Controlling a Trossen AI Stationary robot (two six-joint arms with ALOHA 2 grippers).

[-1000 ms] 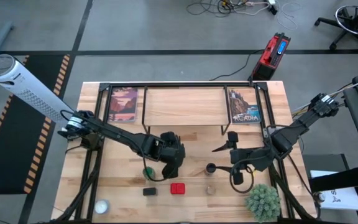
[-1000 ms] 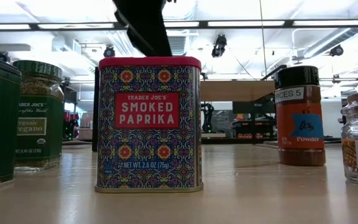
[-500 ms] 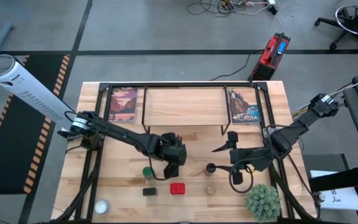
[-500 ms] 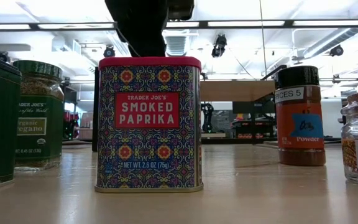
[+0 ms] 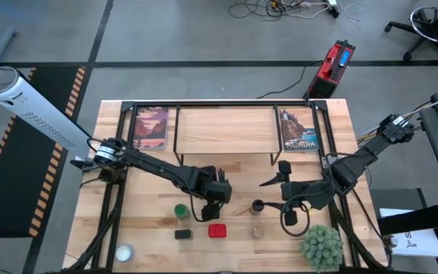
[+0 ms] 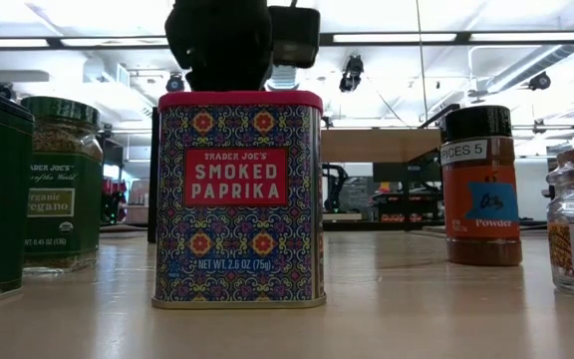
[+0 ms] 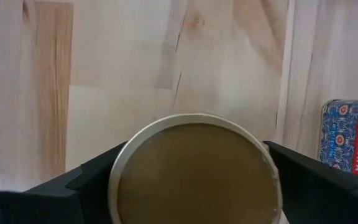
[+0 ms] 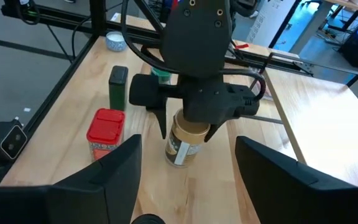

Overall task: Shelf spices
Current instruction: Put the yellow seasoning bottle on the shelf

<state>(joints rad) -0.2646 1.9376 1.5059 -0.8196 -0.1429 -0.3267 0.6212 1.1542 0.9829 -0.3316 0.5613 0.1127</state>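
Note:
The tan round jar (image 7: 194, 177) stands upright on its base on the table (image 5: 150, 190), in front of the shelf (image 5: 223, 129). My left gripper (image 5: 214, 196) points steeply down over it, open, one finger on each side of the jar's top (image 8: 188, 127). The high view hides the jar under the gripper. The red square tin (image 5: 217, 230), green-lidded jar (image 5: 181, 211), small black box (image 5: 182, 234), dark-capped brown bottle (image 5: 258, 205) and a tiny jar (image 5: 258, 231) stand near the front. My right gripper (image 5: 276, 173) hangs open over the table's right half, holding nothing.
Two picture cards (image 5: 151, 128) (image 5: 299, 129) lie flat at the shelf's ends. A green spiky plant (image 5: 322, 245) sits at the front right corner and a whitish round jar (image 5: 124, 251) at the front left. The red tin (image 7: 353, 140) stands close beside the tan jar.
My left gripper has sunk toward the table and shifted a little toward the right and near edges, coming down around the tan jar's top. The green-lidded jar, partly covered before, now shows whole. The spices have stayed in place.

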